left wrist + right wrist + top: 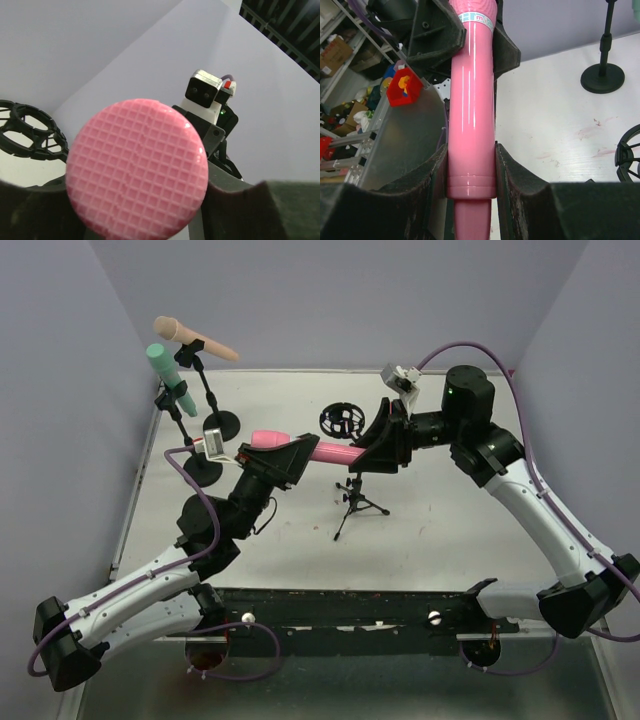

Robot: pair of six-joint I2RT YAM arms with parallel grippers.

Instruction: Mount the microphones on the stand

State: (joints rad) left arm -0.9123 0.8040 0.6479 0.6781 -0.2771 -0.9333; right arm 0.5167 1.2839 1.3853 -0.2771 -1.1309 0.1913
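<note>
The pink microphone [330,451] hangs level above the table, held at both ends. My left gripper [295,455] is shut on it near the head; the gridded pink head [137,167] fills the left wrist view. My right gripper [378,448] is shut near the tapered tail, with the fingers [517,175] pressed on both sides of the body [470,125]. A small black tripod stand [355,502] sits just below the microphone. The peach-tan microphone [195,338] and the mint-teal microphone [165,375] sit clipped on two round-based stands at the back left.
The two stand bases [222,423] [203,472] sit close to my left arm; one base shows in the right wrist view [602,77]. A black round cage-like mount [342,422] lies behind the pink microphone and shows in the left wrist view [30,132]. Walls enclose the table.
</note>
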